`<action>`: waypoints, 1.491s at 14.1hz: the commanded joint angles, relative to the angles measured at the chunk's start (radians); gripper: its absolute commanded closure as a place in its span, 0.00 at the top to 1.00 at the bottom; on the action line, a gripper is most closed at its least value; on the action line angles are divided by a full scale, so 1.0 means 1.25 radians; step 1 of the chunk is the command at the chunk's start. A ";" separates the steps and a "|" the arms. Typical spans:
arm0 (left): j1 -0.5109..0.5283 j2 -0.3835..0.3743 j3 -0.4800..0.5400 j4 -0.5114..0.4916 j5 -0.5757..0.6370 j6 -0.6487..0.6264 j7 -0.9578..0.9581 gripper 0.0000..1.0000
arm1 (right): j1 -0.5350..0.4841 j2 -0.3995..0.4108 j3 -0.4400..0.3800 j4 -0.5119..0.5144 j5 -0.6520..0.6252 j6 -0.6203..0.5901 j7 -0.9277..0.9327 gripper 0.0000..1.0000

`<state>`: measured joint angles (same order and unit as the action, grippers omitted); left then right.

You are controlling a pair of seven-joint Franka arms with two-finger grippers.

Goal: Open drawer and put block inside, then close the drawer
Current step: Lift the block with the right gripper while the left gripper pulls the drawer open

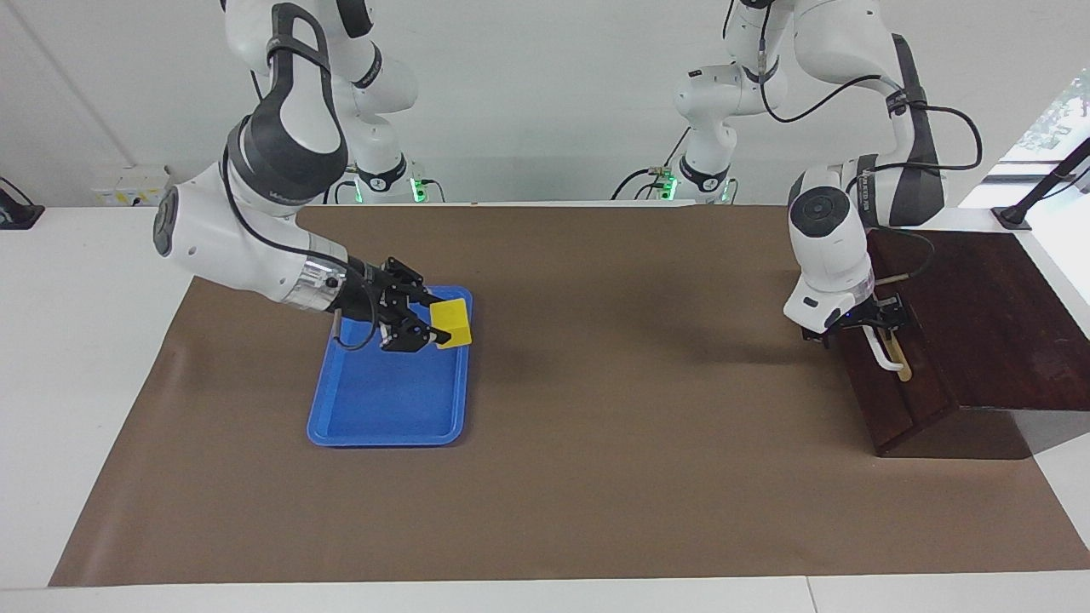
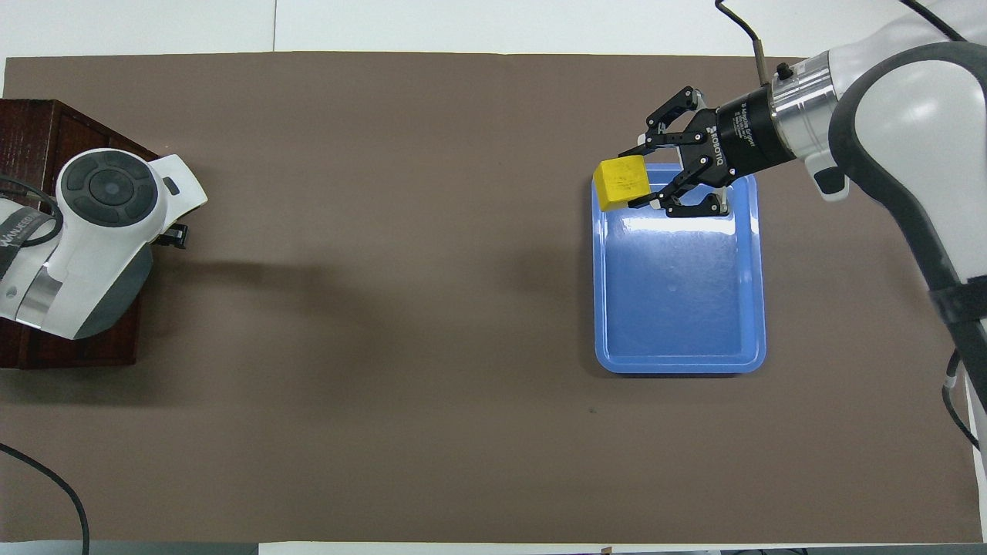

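Yellow block: gripped in the right pincer, lifted clear of the blue tray and hanging over the tray's corner toward the drawer; likely raised so it can travel across the surface.
Right arm pose: forearm slants down from the right arm's end of the surface, wrist tilted about halfway down, fingers pointing toward the drawer.
Drawer: shut, well apart from the tray at the left arm's end, its front turned toward the tray.
Left pincer: released, jaws wide, at the white handle; apparently placed there to pull, though I cannot tell whether it touches.
Left arm pose: elbow high, wrist dropping steeply onto the drawer front.
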<state>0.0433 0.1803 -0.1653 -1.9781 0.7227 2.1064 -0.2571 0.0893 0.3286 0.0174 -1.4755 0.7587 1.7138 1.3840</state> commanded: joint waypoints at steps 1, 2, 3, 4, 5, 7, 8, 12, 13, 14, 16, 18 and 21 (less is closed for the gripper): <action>0.003 0.039 -0.002 0.030 0.022 0.016 -0.019 1.00 | 0.033 -0.015 0.003 0.013 -0.008 -0.004 0.063 0.00; 0.003 0.045 -0.002 0.030 0.022 0.023 -0.026 1.00 | 0.043 -0.015 0.003 0.021 -0.009 -0.003 0.077 0.00; 0.003 0.052 -0.002 0.029 0.022 0.029 -0.035 1.00 | 0.049 -0.015 0.003 0.021 -0.009 -0.002 0.078 0.00; 0.003 0.053 -0.003 0.028 0.022 0.032 -0.035 1.00 | 0.050 -0.015 0.003 0.021 -0.009 0.001 0.080 0.00; 0.003 0.053 -0.003 0.026 0.022 0.031 -0.035 1.00 | 0.057 -0.015 0.003 0.021 -0.011 0.001 0.082 0.00; 0.003 0.053 -0.004 0.024 0.018 0.032 -0.034 1.00 | 0.062 -0.015 0.003 0.019 -0.017 0.006 0.083 0.00; 0.002 0.052 -0.005 0.023 0.016 0.033 -0.034 1.00 | 0.061 -0.015 0.003 0.019 -0.017 0.003 0.083 0.00; -0.008 0.053 -0.006 0.022 -0.012 0.035 -0.027 1.00 | 0.059 -0.015 0.003 0.021 -0.017 -0.004 0.083 0.00; -0.013 0.053 -0.006 0.019 -0.016 0.035 -0.027 1.00 | 0.059 -0.015 0.002 0.021 -0.017 -0.004 0.083 0.00; -0.020 0.053 -0.008 0.019 -0.025 0.033 -0.027 1.00 | 0.057 -0.015 0.002 0.021 -0.017 -0.004 0.083 0.00; -0.041 0.052 -0.008 0.018 -0.053 0.028 -0.029 1.00 | 0.054 -0.015 0.002 0.021 -0.017 -0.004 0.082 0.00; -0.069 0.051 -0.006 0.018 -0.059 0.022 -0.029 1.00 | 0.053 -0.015 0.002 0.021 -0.015 -0.003 0.083 0.00; -0.100 0.051 -0.006 0.019 -0.094 0.010 -0.031 1.00 | 0.046 -0.014 -0.002 0.022 -0.013 -0.004 0.082 0.00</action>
<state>-0.0302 0.2221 -0.1721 -1.9518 0.6738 2.1188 -0.2808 0.1609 0.3081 0.0114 -1.4627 0.7582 1.7142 1.4647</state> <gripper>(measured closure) 0.000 0.449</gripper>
